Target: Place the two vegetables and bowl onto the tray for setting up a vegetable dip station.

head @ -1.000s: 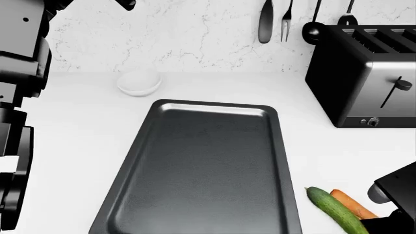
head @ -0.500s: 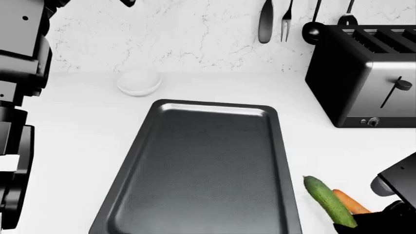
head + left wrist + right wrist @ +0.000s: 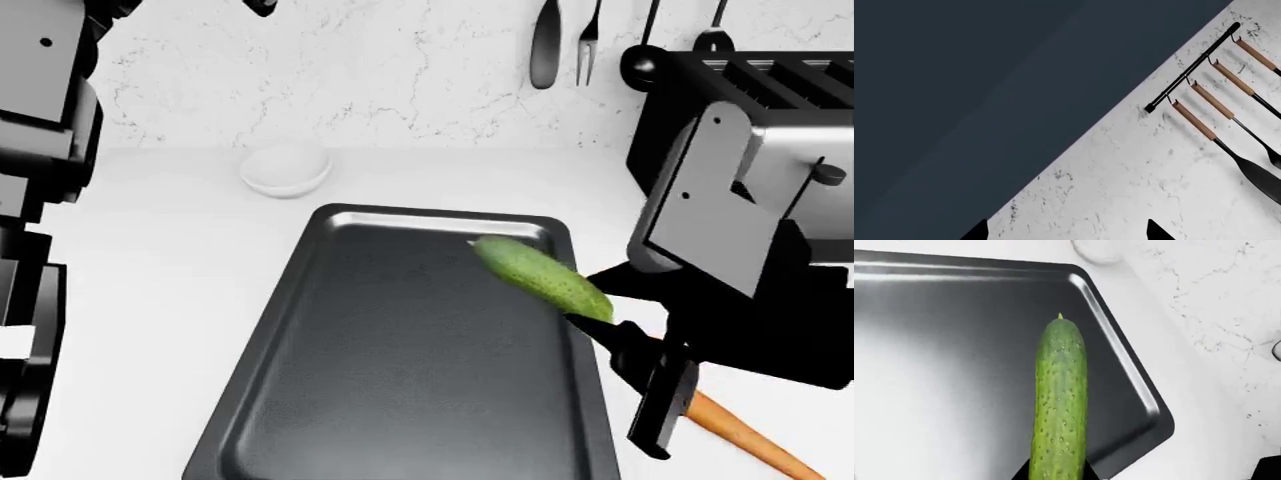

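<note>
Now the right gripper's fingers (image 3: 594, 325) are clamping the cucumber (image 3: 541, 278) by one end, holding it over the tray (image 3: 334, 400) for release; left fingers' state unclear.

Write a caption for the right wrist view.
Right gripper holds the cucumber above the tray.

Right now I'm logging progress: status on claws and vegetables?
Right claw shut on cucumber, held over tray. Left claw raised, facing the wall, state unclear. Carrot and bowl on counter. Nothing in the way.
</note>
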